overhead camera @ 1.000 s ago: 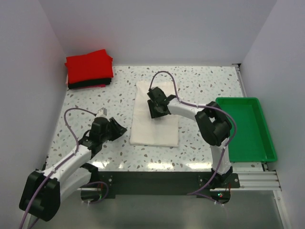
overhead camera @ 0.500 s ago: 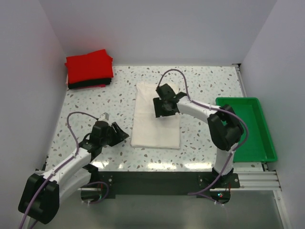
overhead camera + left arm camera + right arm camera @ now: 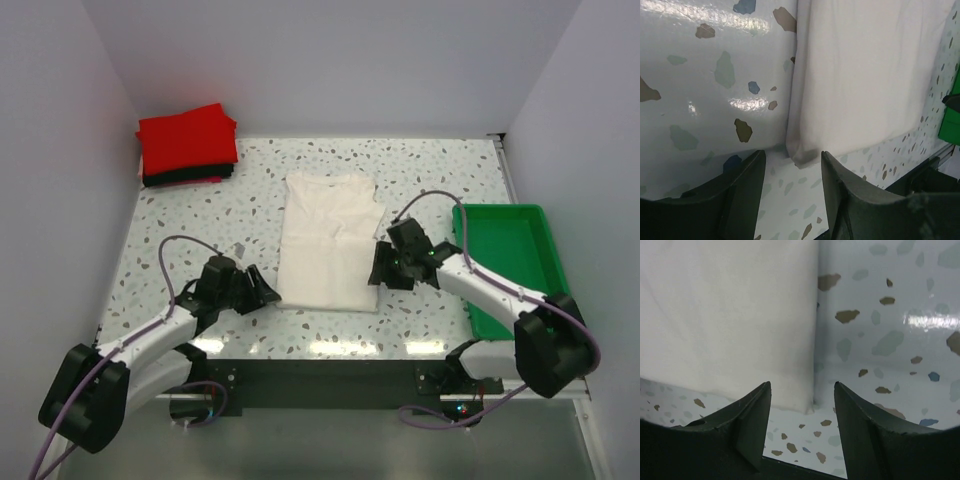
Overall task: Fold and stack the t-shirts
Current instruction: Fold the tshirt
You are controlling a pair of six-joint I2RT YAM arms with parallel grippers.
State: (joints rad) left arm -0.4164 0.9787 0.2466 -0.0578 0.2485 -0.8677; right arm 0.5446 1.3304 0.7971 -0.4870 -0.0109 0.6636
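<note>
**While the cream shirt lies folded mid-table, both grippers sit open at its near corners**

Where the speckled table (image 3: 180, 230) shows its middle, the cream-white t-shirt (image 3: 328, 240) lies flat, folded into a long strip that runs away from the arms, with its short near edge close to the table's front. The left gripper (image 3: 262, 293) sits low just beside the shirt's near-left corner and the right gripper (image 3: 378, 268) just beside its near-right corner, so the two face each other across that near edge.

In the left wrist view the dark fingers (image 3: 747, 175) stand apart, and the cloth's corner, showing a thick folded edge, lies just in front of the gap between them. Nothing is pinched. In the right wrist view the fingers (image 3: 752, 405) are likewise spread and empty, with the shirt's corner and its straight side edge just ahead of the gap, nearer the finger on the right of that view. Whether either fingertip touches the cloth cannot be told.

In the far-left corner of the table a folded red t-shirt (image 3: 187, 135) rests on top of a folded black t-shirt (image 3: 185, 176), well apart from the cream one. A green plastic tray (image 3: 515, 260) sits at the table's right edge, beside the right arm
</note>
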